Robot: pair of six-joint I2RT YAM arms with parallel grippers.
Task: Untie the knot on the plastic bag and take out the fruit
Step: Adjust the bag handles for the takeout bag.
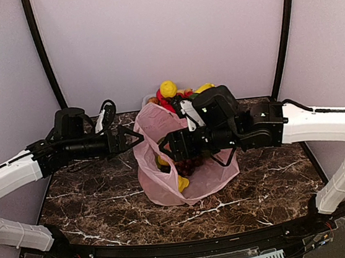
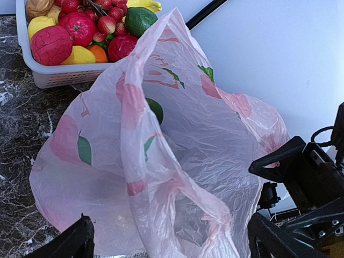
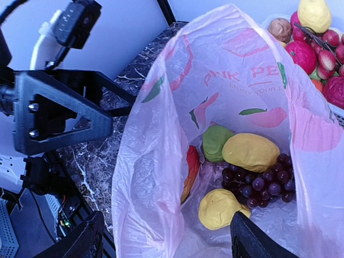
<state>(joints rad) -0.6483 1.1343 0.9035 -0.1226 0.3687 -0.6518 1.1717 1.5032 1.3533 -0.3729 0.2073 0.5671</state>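
**Top view:** The translucent pink crinkly plastic bag [image 1: 187,177] stands mid-table on the dark marble table [image 1: 94,206], with bare surface in front and at both sides. The left gripper [image 1: 133,138] meets its left rim. The right gripper [image 1: 165,148] hangs at the open mouth.

**Left wrist view:** The black fingers [image 2: 70,242] are spread wide with bag film between them. A white slatted plastic basket [image 2: 59,75] sits just behind the bag.

**Right wrist view:** This view shows the fruit inside the bag: a dark purple grape bunch [image 3: 260,185], a yellow oblong fruit [image 3: 250,152], a green round fruit [image 3: 215,141] and a red-orange fruit [image 3: 192,169]. The fingers [image 3: 80,242] are spread and straddle the near rim. Contact cannot be told.

Plastic bag [image 1: 183,165] mid-table [image 1: 94,206]; fruit [image 3: 250,153] inside; basket [image 2: 59,75] behind bag; left claw [image 1: 137,139] at left edge, right claw [image 1: 162,149] over mouth.
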